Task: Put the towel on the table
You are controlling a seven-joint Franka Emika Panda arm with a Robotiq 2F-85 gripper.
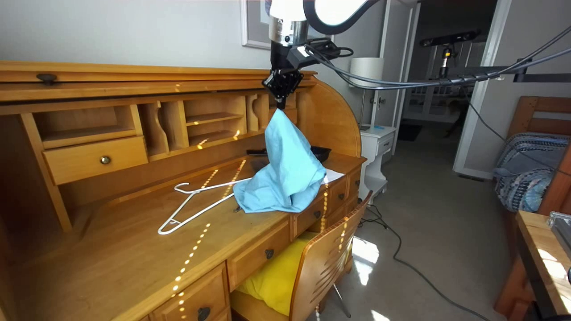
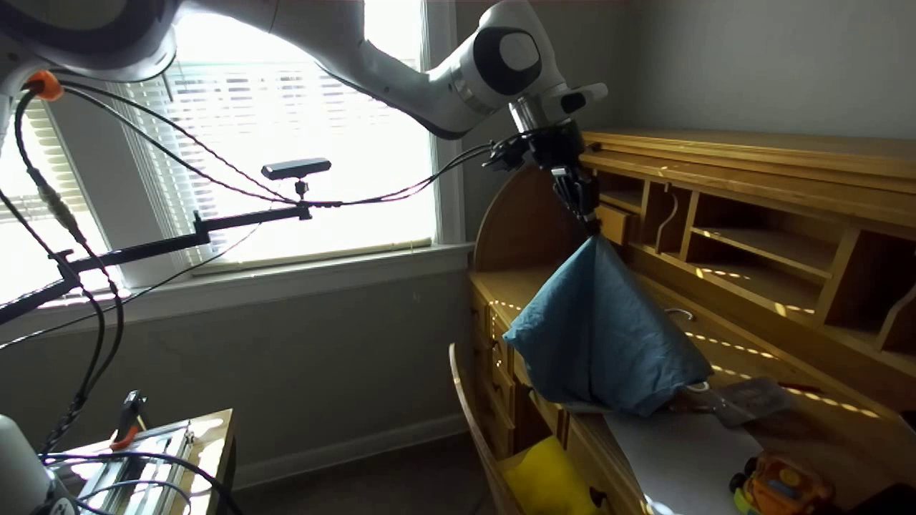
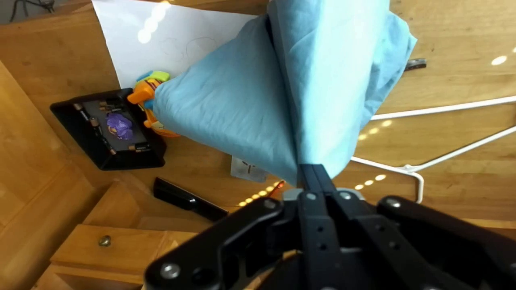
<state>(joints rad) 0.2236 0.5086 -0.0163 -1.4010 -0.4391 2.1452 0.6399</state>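
The light-blue towel (image 1: 290,174) hangs as a peaked, draped cloth from my gripper (image 1: 280,106); it also shows in an exterior view (image 2: 601,336) and in the wrist view (image 3: 234,92). The gripper (image 2: 592,227) points down, its fingers shut on the towel's top; in the wrist view the fingertips (image 3: 313,167) look pressed together at the cloth. The towel's lower part spreads over the right part of the wooden roll-top desk (image 1: 125,263), near its front edge. I cannot tell how much of the lower hem touches the writing surface.
A white hanger (image 1: 196,213) lies on the desk, partly under the towel. Paper (image 3: 161,44), an orange toy (image 2: 783,486) and a black tray (image 3: 105,161) are beside it. A wooden chair (image 1: 325,267) with a yellow cushion (image 1: 279,278) stands at the front. Pigeonholes (image 1: 214,120) rise behind.
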